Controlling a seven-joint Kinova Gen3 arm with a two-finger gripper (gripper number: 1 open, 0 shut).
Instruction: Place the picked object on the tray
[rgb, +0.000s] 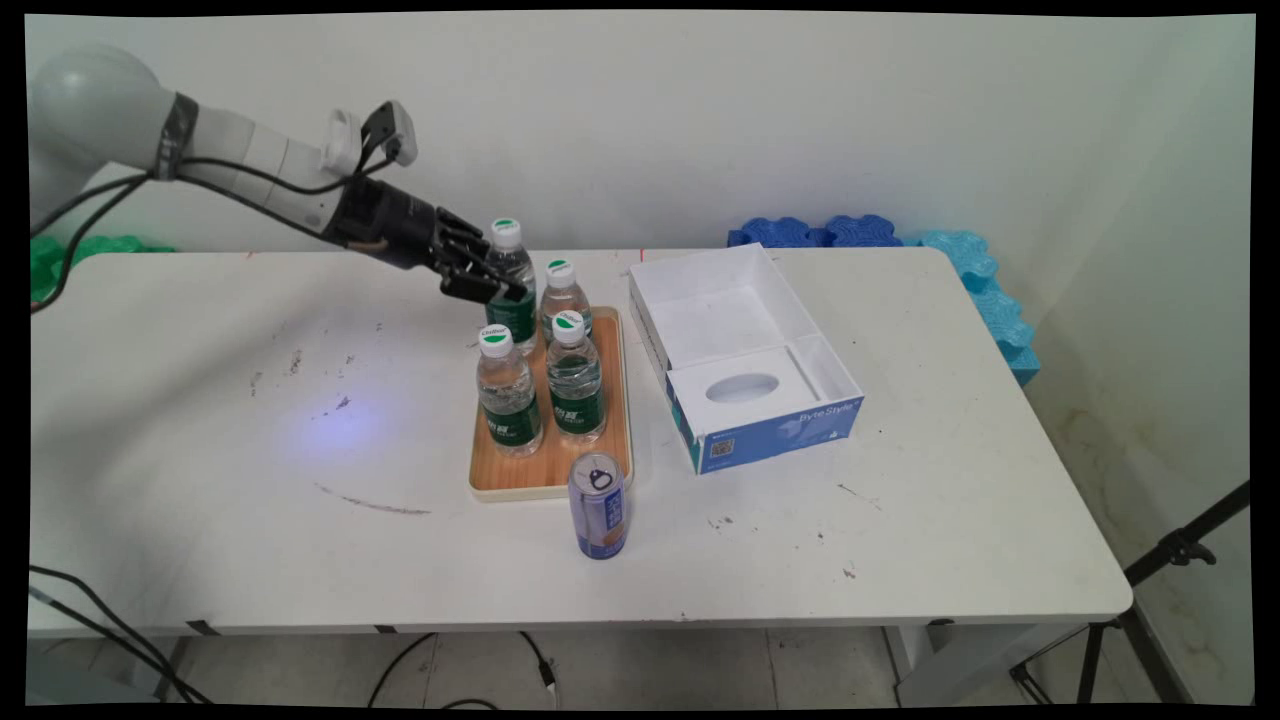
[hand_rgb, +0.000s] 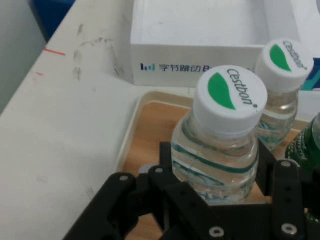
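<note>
the gripper (rgb: 492, 284) reaches in from the left, low and slanted, and its fingers (hand_rgb: 170, 160) are closed around the shoulder of the rear-left water bottle (rgb: 511, 285), which stands upright on the wooden tray (rgb: 548, 478). three more bottles (rgb: 575, 380) stand on the tray with it. right of that, a blue can (rgb: 599, 506) stands off the tray's near edge, and an open white box (rgb: 740, 345) lies beside the tray.

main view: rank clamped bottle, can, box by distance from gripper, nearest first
1. Bottle, back left on the tray, between the fingers of the gripper.
2. Box, to the tray's right.
3. Can, on the table off the tray's near edge.
</note>
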